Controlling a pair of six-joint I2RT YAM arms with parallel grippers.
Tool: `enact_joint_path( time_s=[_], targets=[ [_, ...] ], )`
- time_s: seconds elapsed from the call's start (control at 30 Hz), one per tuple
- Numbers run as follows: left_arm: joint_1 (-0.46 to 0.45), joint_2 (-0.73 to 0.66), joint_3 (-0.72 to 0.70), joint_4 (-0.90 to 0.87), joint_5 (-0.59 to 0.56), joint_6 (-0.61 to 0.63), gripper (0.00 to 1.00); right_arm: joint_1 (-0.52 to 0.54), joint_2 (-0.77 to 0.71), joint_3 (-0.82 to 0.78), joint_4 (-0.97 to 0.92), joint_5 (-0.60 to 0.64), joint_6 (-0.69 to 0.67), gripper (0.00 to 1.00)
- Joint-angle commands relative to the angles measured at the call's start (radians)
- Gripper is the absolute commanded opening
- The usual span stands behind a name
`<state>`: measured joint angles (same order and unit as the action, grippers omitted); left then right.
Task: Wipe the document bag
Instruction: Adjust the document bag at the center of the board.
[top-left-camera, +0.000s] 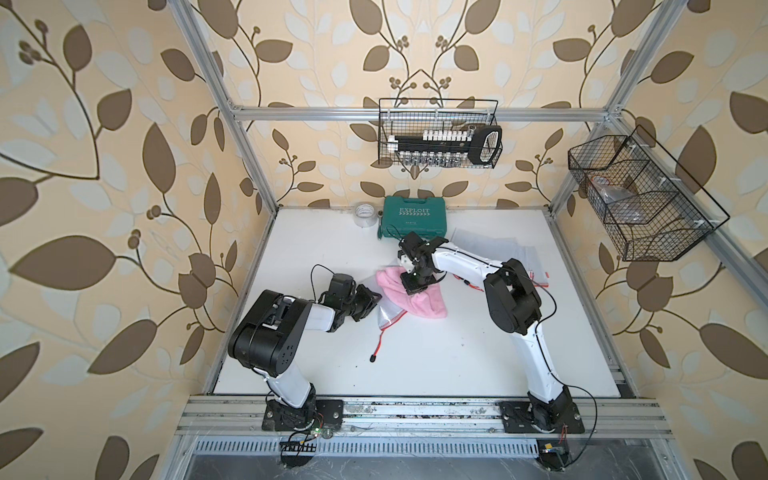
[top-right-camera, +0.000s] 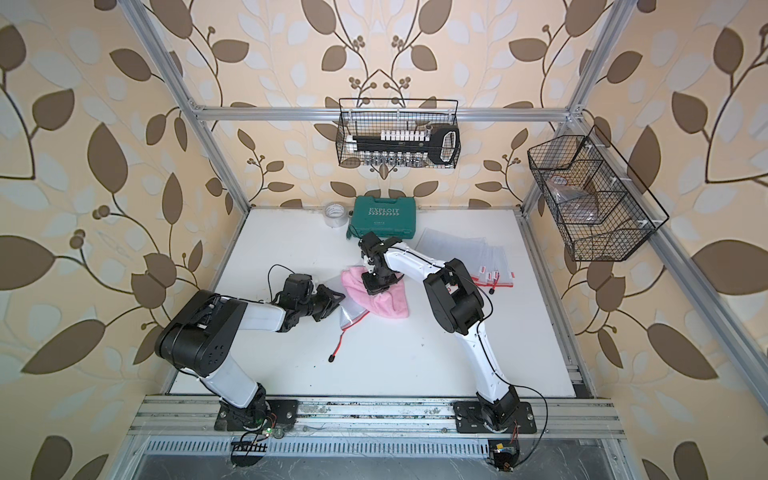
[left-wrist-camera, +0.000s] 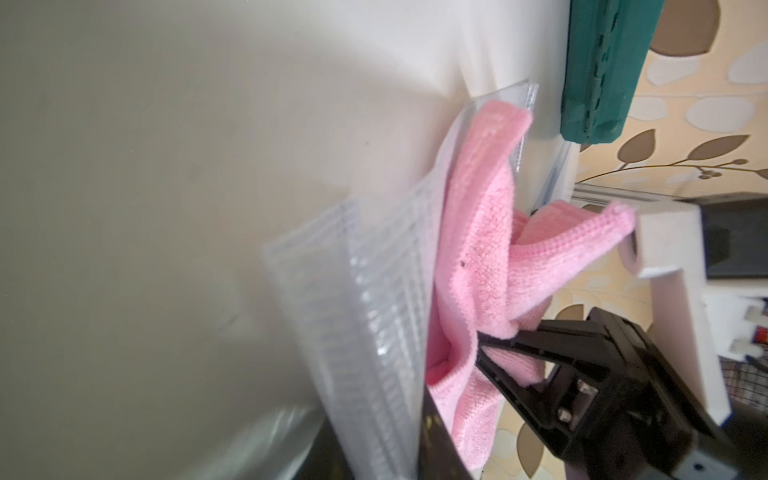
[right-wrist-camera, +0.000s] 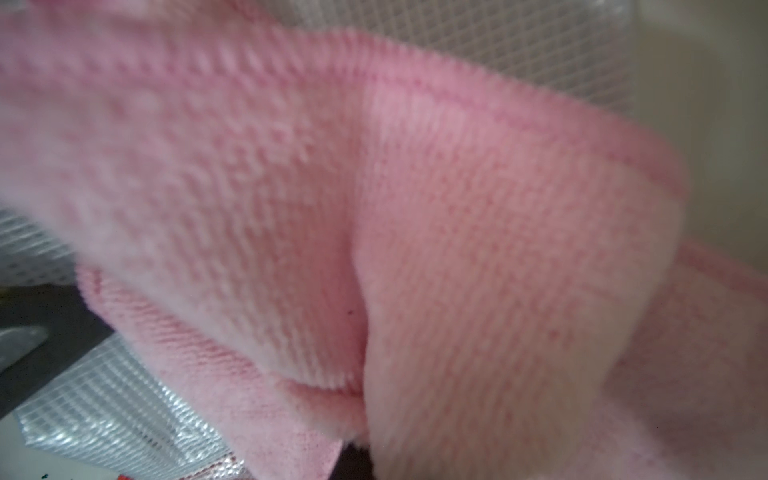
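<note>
The right gripper (top-left-camera: 415, 289) is seen in both top views lowered over the middle of the table (top-left-camera: 316, 249), its jaws closed on a bunched fold of the pink cloth (top-left-camera: 428, 305); the pinch is shown plainly in the left wrist view. The document bag (top-left-camera: 388, 321), clear with a mesh pattern and a red zip edge, is laid flat beneath the cloth, with one corner uncovered toward the left arm. The left gripper (top-left-camera: 371, 300) is placed at that edge; whether it is clamped on the bag cannot be told. A green case (top-left-camera: 413, 216) is set by the back wall
</note>
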<state>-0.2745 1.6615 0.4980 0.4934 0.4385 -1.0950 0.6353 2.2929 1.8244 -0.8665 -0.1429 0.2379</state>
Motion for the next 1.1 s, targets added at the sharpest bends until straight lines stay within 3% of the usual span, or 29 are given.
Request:
enact_joint_path(
  time_s=[0.0,0.1,0.2,0.37,0.53,0.63,0.73,0.9,1.07],
  targets=[
    [-0.006,-0.006,-0.064,-0.351,-0.103,0.022,0.06,0.0,0.061,-0.086,-0.124,0.04,-0.003,0.0],
    [-0.005,-0.121,-0.026,-0.469,-0.157,0.077,0.0,-0.001,-0.004,-0.068,-0.144,0.036,-0.001,0.0],
    [0.002,-0.289,0.092,-0.751,-0.276,0.186,0.0,-0.016,-0.134,-0.065,-0.15,0.033,0.019,0.0],
    [0.032,-0.421,0.474,-1.317,-0.566,0.477,0.0,-0.093,-0.321,-0.084,-0.203,0.06,0.037,0.0],
    [0.016,-0.348,0.846,-1.721,-0.937,0.666,0.0,-0.151,-0.372,-0.183,-0.196,0.062,0.027,0.0],
    [-0.113,-0.231,0.971,-1.943,-1.24,0.664,0.0,-0.155,-0.365,-0.224,-0.168,0.069,0.031,0.0],
    [-0.233,-0.071,1.042,-2.049,-1.237,0.612,0.0,-0.155,-0.352,-0.253,-0.142,0.075,0.037,0.0],
    [-0.506,0.304,1.176,-2.233,-1.321,0.391,0.0,-0.182,-0.374,-0.317,-0.106,0.074,0.052,0.0],
    [-0.675,0.502,1.266,-2.03,-1.107,0.46,0.0,-0.238,-0.444,-0.4,-0.083,0.081,0.045,0.0]
  ],
)
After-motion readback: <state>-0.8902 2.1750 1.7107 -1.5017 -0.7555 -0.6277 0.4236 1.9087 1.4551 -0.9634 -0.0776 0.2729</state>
